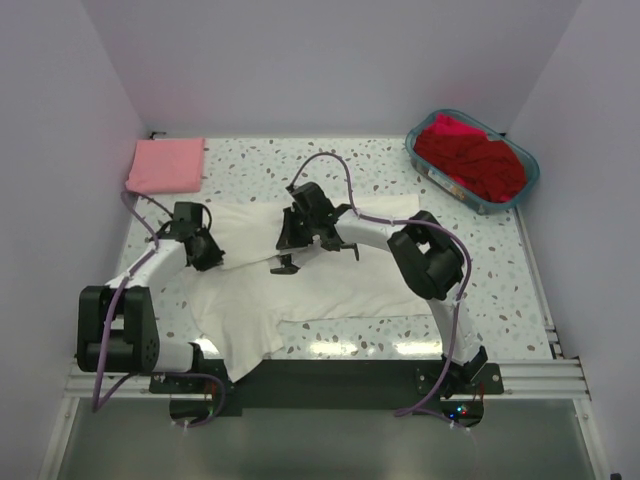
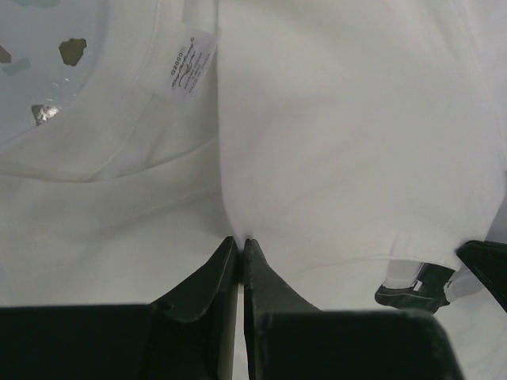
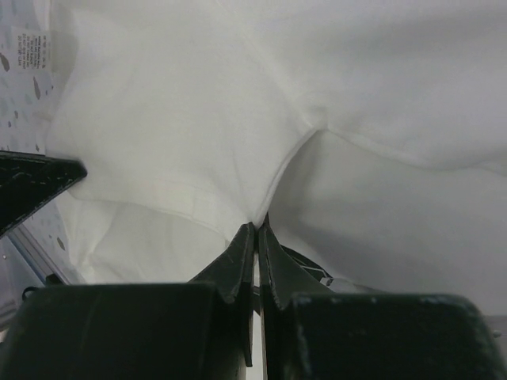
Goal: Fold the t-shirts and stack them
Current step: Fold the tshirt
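A large white t-shirt point(image 1: 300, 290) lies spread over the middle of the table, its printed side hidden. My left gripper point(image 1: 203, 250) is shut on a pinch of its cloth near the collar, whose label point(image 2: 190, 67) shows in the left wrist view. My right gripper point(image 1: 287, 262) is shut on a fold of the same shirt point(image 3: 198, 119) near its middle. A folded pink t-shirt point(image 1: 166, 165) lies at the far left corner. Red t-shirts point(image 1: 470, 160) fill the basket.
A teal plastic basket point(image 1: 524, 185) stands at the far right corner. The speckled table point(image 1: 380, 175) shows behind the shirt and along the front edge. Purple cables loop over both arms. White walls close in on the left, back and right.
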Controlling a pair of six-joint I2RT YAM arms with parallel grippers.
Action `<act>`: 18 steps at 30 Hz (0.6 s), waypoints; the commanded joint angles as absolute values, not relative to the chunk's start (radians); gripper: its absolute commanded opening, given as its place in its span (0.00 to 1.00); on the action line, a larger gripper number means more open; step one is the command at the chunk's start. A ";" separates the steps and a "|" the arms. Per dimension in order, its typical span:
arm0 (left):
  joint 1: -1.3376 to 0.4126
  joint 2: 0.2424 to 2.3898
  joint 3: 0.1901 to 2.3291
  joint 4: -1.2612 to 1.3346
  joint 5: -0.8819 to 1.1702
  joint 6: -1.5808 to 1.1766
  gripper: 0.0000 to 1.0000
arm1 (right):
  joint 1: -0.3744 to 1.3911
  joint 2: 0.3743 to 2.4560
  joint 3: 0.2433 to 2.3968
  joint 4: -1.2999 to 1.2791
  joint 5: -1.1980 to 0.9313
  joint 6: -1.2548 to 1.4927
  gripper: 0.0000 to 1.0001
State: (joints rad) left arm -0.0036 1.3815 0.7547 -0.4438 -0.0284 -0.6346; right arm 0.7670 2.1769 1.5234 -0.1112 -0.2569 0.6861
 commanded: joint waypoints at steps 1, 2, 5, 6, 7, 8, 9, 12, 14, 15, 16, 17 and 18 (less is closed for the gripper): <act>-0.018 1.351 0.719 -0.440 -0.005 -0.682 0.11 | 0.773 2.169 1.577 -0.150 -0.275 0.649 0.00; -0.020 1.353 0.707 -0.436 -0.005 -0.689 0.11 | 0.772 2.172 1.586 -0.155 -0.272 0.644 0.00; -0.025 1.358 0.690 -0.410 -0.005 -0.704 0.11 | 0.772 2.184 1.601 -0.175 -0.261 0.629 0.00; -0.025 1.364 0.687 -0.405 -0.005 -0.707 0.11 | 0.772 2.187 1.608 -0.186 -0.258 0.624 0.00; -0.025 1.370 0.686 -0.403 -0.005 -0.707 0.12 | 0.772 2.194 1.611 -0.192 -0.258 0.617 0.00; -0.025 1.373 0.686 -0.403 -0.005 -0.709 0.12 | 0.772 2.197 1.615 -0.195 -0.258 0.614 0.00; -0.025 1.376 0.683 -0.403 -0.005 -0.710 0.12 | 0.772 2.198 1.620 -0.199 -0.258 0.611 0.00; -0.026 1.370 0.672 -0.399 -0.005 -0.716 0.12 | 0.772 2.203 1.620 -0.206 -0.258 0.601 0.03; -0.026 1.365 0.672 -0.405 -0.005 -0.721 0.12 | 0.772 2.209 1.620 -0.215 -0.259 0.595 0.03; -0.026 1.355 0.673 -0.408 -0.009 -0.727 0.12 | 0.772 2.207 1.618 -0.219 -0.261 0.594 0.03; -0.025 1.347 0.670 -0.408 -0.014 -0.736 0.12 | 0.773 2.209 1.618 -0.218 -0.261 0.592 0.04; -0.025 1.341 0.666 -0.403 -0.015 -0.739 0.12 | 0.773 2.210 1.615 -0.219 -0.261 0.592 0.04; -0.026 1.330 0.666 -0.403 -0.018 -0.742 0.12 | 0.772 2.210 1.614 -0.221 -0.262 0.591 0.04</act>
